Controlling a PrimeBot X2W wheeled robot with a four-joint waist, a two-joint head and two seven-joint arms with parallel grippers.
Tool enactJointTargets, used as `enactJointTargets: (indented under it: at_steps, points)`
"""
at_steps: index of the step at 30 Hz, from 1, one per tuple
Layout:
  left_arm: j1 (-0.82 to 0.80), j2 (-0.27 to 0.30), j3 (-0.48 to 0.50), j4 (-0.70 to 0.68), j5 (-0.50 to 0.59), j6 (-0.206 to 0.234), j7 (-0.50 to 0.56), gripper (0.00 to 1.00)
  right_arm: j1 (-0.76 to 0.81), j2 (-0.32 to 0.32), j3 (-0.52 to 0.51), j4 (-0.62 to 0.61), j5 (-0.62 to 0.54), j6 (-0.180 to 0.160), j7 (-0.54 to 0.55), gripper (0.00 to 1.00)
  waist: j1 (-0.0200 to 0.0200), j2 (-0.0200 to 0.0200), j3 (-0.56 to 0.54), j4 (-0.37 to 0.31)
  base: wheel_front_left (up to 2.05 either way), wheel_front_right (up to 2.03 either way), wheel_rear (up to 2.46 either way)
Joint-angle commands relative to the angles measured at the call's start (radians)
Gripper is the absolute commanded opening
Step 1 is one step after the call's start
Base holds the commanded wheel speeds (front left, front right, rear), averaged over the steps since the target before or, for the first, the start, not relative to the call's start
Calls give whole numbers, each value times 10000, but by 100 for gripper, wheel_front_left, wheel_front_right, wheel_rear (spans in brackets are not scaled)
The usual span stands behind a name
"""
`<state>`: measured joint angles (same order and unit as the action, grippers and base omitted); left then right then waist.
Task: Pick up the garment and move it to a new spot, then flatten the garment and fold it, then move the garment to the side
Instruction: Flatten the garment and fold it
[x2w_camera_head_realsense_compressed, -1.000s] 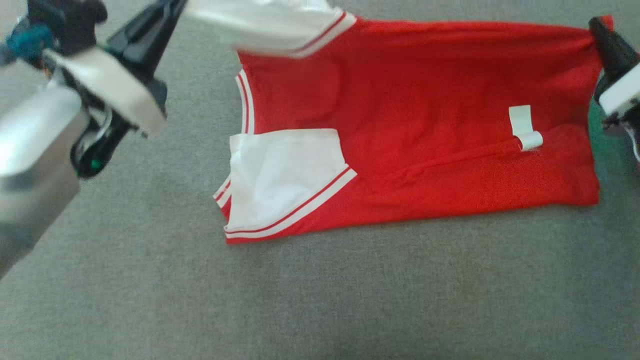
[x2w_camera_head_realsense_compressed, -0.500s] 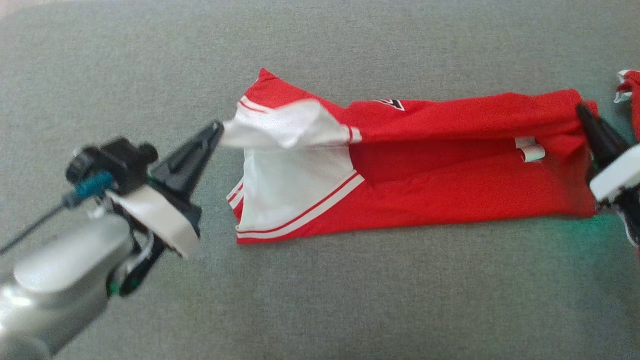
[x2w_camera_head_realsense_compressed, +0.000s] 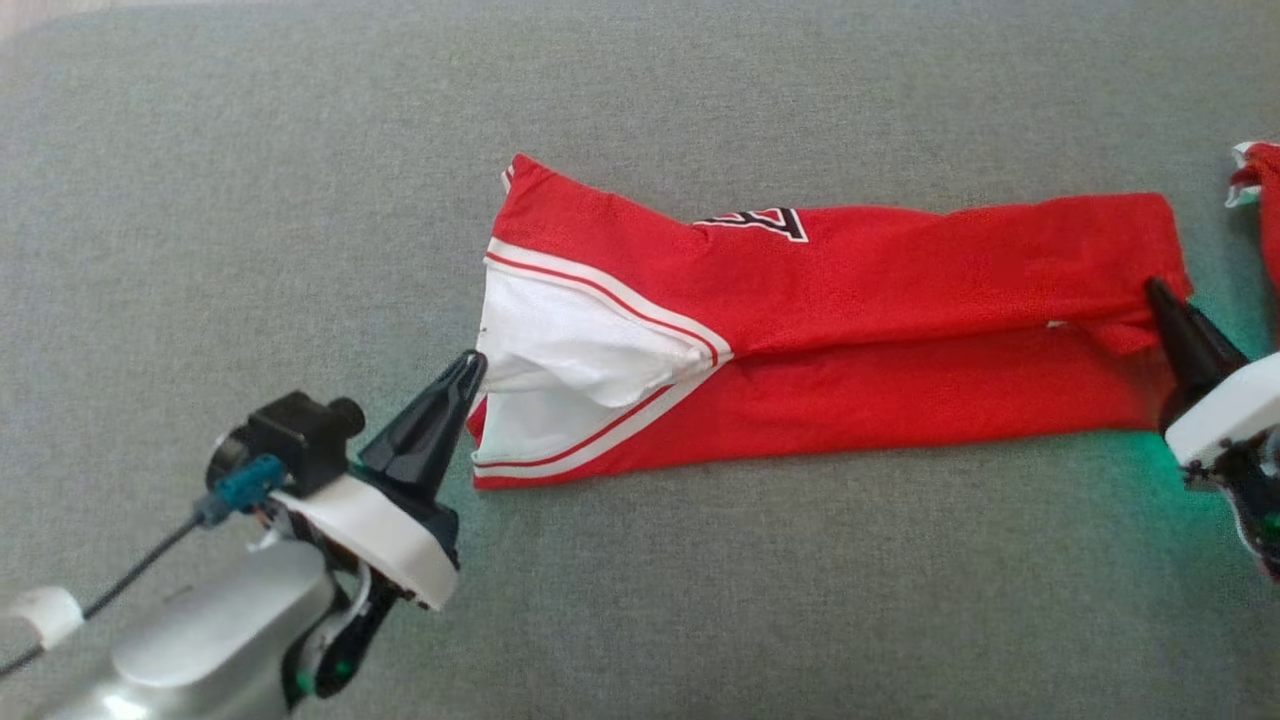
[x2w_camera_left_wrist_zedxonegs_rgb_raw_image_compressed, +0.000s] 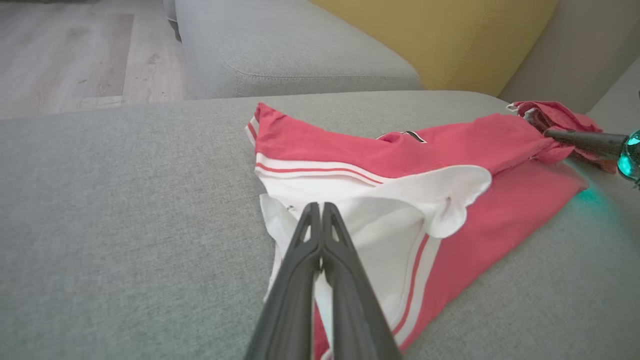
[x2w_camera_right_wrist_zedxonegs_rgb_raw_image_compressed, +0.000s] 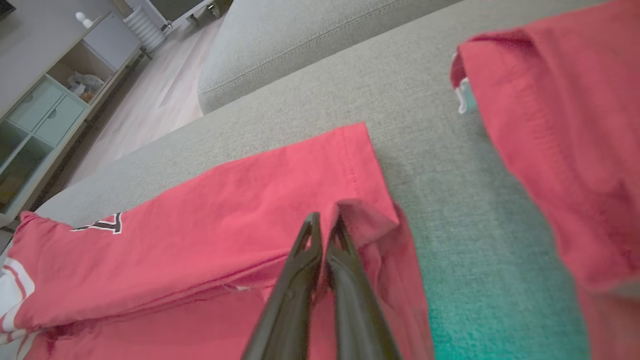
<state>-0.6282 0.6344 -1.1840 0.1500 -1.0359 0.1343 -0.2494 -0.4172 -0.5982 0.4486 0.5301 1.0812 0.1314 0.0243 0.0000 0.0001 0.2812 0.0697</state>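
The garment (x2w_camera_head_realsense_compressed: 850, 290) is a red jersey with white, red-striped sleeve panels. It lies folded lengthwise into a long band on the grey sofa cushion (x2w_camera_head_realsense_compressed: 700, 600). My left gripper (x2w_camera_head_realsense_compressed: 472, 362) is shut on the white sleeve edge at the band's left end, and its fingers pinch white cloth in the left wrist view (x2w_camera_left_wrist_zedxonegs_rgb_raw_image_compressed: 320, 206). At the right end my right gripper (x2w_camera_head_realsense_compressed: 1157, 288) is shut on a small raised fold of the red hem (x2w_camera_right_wrist_zedxonegs_rgb_raw_image_compressed: 324, 218). The black lettering on the garment (x2w_camera_right_wrist_zedxonegs_rgb_raw_image_compressed: 100, 222) faces up near the far edge.
Another red cloth (x2w_camera_head_realsense_compressed: 1262, 195) lies just beyond the garment's right end, close to my right gripper. A second grey cushion (x2w_camera_left_wrist_zedxonegs_rgb_raw_image_compressed: 300, 55) and a yellow cushion (x2w_camera_left_wrist_zedxonegs_rgb_raw_image_compressed: 440, 35) lie behind. Wood floor (x2w_camera_left_wrist_zedxonegs_rgb_raw_image_compressed: 65, 55) and a shelf unit (x2w_camera_right_wrist_zedxonegs_rgb_raw_image_compressed: 45, 110) are off the sofa.
Both grippers carried the far edge of the garment over toward me and down, folding it lengthwise into a narrower band. The head view did not shift.
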Motion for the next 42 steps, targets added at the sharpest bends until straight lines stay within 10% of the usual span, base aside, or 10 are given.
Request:
enactJointTargets:
  at_steps: [1, 8, 17, 37, 38, 41, 42]
  points:
    - [-65, 181, 620, -101, 131, 104, -122, 100, 181, -168, -67, -127, -102, -7, -170, 100, 0, -1, -37, 5, 0, 0, 0]
    - [1657, -1369, 2927, 99, 1221, 929, -123, 100, 983, 371, -988, 197, -674, -7, -1046, 100, 0, -1, -574, 84, 0, 0, 0]
    - [4458, -3295, 5406, -1096, 5275, 2627, -123, 100, 2583, 1300, -2515, 279, -1378, -7, -1591, 100, 0, -1, -1346, 506, 0, 0, 0]
    - [6123, -4449, 6136, -1985, 8355, 1990, -124, 100, 1013, 2538, -6216, 3660, -4634, -7, 41, 100, 0, -1, -1632, 2126, 0, 0, 0]
    - [6150, -4491, 6197, -1982, 8388, 1950, -124, 100, 968, 2675, -6228, 3694, -4667, -7, 208, 93, 0, -1, -1618, 2130, 0, 0, 0]
    - [6223, -4605, 6382, -1964, 8483, 1832, -124, 100, 907, 2959, -6320, 3619, -4744, -7, 453, 0, 0, -1, -1596, 2071, 0, 0, 0]
    - [6241, -4644, 6445, -1953, 8510, 1792, -124, 100, 911, 3015, -6331, 3585, -4799, -7, 510, 0, 0, -1, -1606, 2029, 0, 0, 0]
